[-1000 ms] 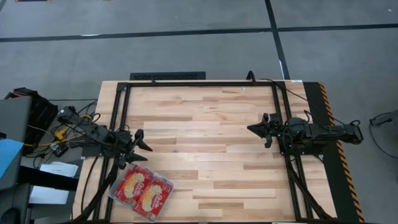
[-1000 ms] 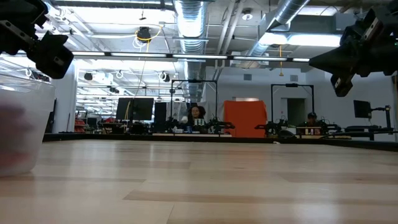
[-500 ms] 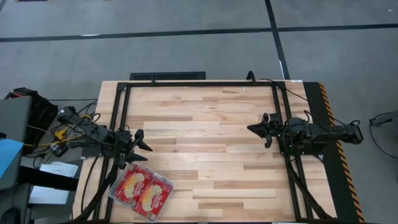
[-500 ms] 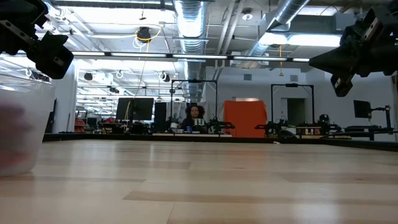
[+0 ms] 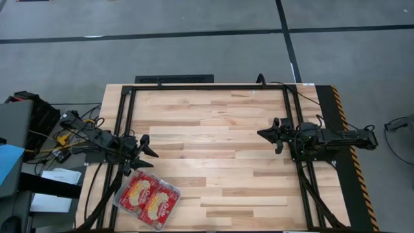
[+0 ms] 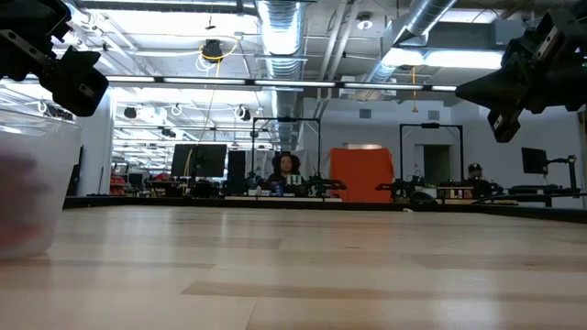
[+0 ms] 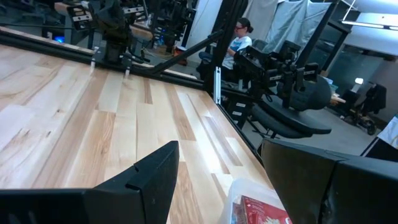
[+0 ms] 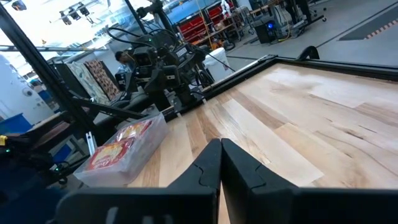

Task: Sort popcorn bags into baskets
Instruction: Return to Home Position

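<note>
A clear shallow plastic basket [image 5: 146, 198] sits at the table's near left corner, filled with red popcorn bags [image 5: 149, 194] that show yellow popcorn pictures; it also shows in the right wrist view [image 8: 124, 151] and the left wrist view [image 7: 258, 205]. My left gripper [image 5: 150, 155] hovers open at the table's left edge, just beyond the basket, touching nothing. My right gripper [image 5: 261, 134] is shut and hangs above the right side of the table, far from the basket.
A dark metal frame [image 5: 207, 86] runs around the wooden table top [image 5: 213, 149]. Cables and boxes [image 5: 39, 142] lie off the left edge. In the low view, people sit at workstations [image 6: 286, 174] in the room behind the table.
</note>
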Robot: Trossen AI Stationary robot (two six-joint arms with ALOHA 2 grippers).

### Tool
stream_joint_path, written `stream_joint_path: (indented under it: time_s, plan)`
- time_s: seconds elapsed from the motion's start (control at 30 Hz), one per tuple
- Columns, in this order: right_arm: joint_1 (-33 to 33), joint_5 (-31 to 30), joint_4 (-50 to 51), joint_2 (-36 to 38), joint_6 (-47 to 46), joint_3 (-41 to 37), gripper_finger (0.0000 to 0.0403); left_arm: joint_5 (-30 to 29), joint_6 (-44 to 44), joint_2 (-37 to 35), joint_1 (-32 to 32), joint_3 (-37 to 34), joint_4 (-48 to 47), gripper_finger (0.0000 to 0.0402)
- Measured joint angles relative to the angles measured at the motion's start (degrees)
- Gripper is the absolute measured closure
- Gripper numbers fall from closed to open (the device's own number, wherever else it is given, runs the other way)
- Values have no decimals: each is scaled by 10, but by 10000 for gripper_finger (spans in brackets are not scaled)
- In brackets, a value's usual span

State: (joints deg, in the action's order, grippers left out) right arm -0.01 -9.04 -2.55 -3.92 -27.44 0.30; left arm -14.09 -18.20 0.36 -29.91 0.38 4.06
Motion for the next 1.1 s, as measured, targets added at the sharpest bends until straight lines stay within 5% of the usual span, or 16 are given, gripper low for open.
stream_joint_path:
  time_s: [1.1]
  plan:
    - [0, 0, 0, 0, 0, 0, 366, 0, 0, 0, 0, 0, 0, 180]
